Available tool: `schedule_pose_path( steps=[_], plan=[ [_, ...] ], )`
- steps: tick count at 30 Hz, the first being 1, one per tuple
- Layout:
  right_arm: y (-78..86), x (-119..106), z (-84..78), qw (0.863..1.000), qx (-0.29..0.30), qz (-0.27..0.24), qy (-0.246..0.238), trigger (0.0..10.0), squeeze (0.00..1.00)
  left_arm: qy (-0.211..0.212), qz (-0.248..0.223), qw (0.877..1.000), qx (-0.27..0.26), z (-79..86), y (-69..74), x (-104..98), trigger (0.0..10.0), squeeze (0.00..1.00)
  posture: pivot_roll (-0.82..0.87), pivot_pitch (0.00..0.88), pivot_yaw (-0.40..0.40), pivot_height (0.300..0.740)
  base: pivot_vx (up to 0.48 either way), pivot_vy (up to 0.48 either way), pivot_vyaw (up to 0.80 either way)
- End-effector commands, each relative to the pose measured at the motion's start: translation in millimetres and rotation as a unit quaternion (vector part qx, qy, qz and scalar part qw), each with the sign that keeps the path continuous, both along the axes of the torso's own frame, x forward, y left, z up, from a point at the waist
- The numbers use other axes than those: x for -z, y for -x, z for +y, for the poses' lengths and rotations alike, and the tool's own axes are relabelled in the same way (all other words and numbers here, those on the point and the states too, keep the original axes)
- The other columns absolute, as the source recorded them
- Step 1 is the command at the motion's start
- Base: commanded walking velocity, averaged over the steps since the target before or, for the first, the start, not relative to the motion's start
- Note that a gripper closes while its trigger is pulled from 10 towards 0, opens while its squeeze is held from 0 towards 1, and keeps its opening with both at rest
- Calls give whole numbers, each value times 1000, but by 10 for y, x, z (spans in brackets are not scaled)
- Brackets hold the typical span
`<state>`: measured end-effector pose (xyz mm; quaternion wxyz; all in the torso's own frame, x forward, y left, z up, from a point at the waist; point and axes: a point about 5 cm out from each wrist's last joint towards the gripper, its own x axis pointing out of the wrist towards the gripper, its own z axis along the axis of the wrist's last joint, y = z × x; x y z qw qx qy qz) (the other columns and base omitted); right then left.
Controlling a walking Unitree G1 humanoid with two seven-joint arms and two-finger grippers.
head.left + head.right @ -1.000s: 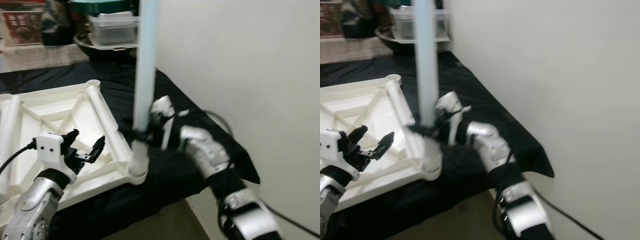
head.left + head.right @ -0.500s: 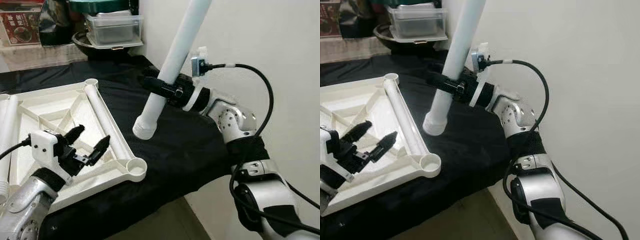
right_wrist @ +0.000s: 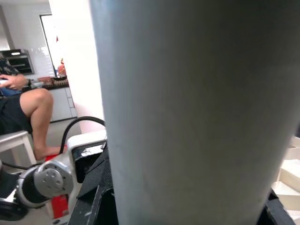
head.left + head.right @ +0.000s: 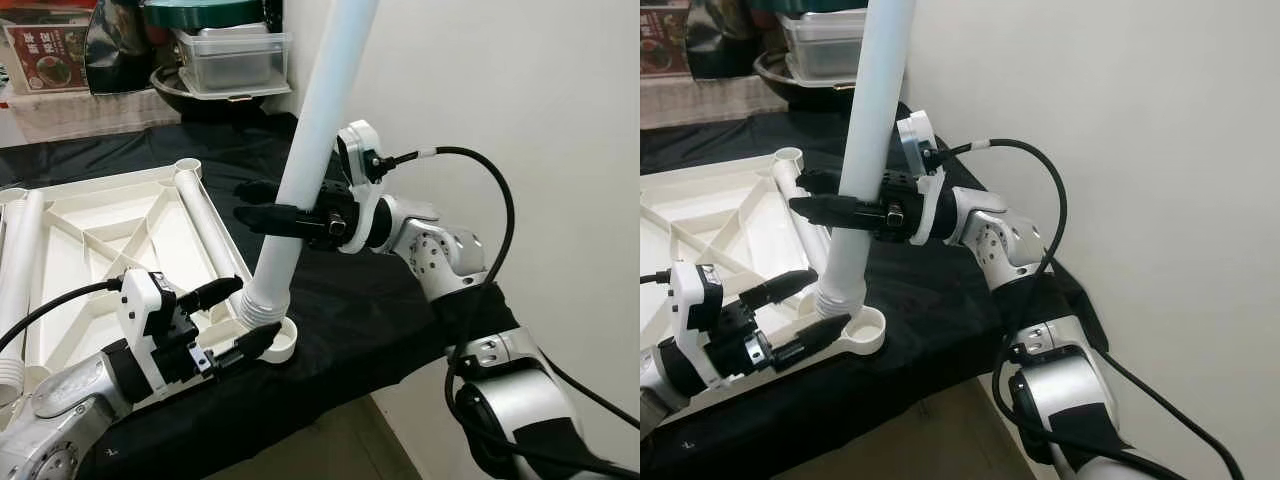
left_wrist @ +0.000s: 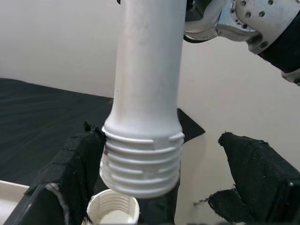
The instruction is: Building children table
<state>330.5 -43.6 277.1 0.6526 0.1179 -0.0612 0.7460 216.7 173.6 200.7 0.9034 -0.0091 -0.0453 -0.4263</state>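
Table leg [image 4: 315, 130], top cut off, clamped by right tool [image 4: 262, 205].

Clear plastic tub [image 4: 232, 57] in bkgd, beside box [image 4: 47, 57].

1. Even indoor light is filling both eye views; they are looking sharp, with no motion blur.
2. The wall [image 4: 520, 100] is glowing pale and flat.
3. The leg [image 3: 197, 108] is sitting very close and blurring softly in the right wrist view.
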Motion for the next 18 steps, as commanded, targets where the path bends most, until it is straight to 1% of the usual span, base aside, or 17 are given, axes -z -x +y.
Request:
schedule_pose_path(
  steps=[1,2,4,6,8,10,13,14,15,16,18],
  plan=[
    [67,-53,58,1000,-18,-3,-8,10000,0,-21,13,999,22,-44,-21,60,10000,0,113,0,-76,740,0,0,0],
    [67,-53,58,1000,-18,-3,-8,10000,0,-21,13,999,22,-44,-21,60,10000,0,113,0,-76,740,0,0,0],
    [137,-68,114,999,-35,3,-16,10000,0,-29,15,999,35,-88,-49,82,10000,0,108,0,-76,740,0,0,0],
    [163,-65,133,999,-41,3,-17,10000,0,-32,15,999,41,-106,-56,84,10000,0,108,0,-76,740,0,0,0],
    [224,-45,204,998,-56,4,-21,10000,0,-33,6,998,46,-153,-110,55,10000,0,114,0,-76,740,0,0,0],
    [253,-35,248,998,-62,7,-24,10000,0,-34,3,998,50,-173,-137,38,10000,0,113,0,-75,740,0,0,0],
    [262,-32,263,998,-64,8,-26,10000,0,-36,3,998,52,-179,-142,38,10000,0,113,0,-75,740,0,0,0],
    [277,-29,283,997,-66,10,-28,10000,0,-36,0,998,53,-189,-153,38,4745,0,113,0,-75,740,0,0,0],
    [277,-29,283,997,-66,10,-28,10000,0,-36,0,998,53,-189,-153,38,4745,0,113,0,-75,740,0,0,0],
    [296,-25,301,997,-68,11,-30,10000,0,-30,-2,998,50,-198,-167,36,0,0,109,0,-67,740,0,0,0],
    [307,-24,315,997,-66,12,-34,10000,0,-28,-5,998,52,-211,-168,42,0,0,106,0,-65,740,0,0,0]
  ],
)
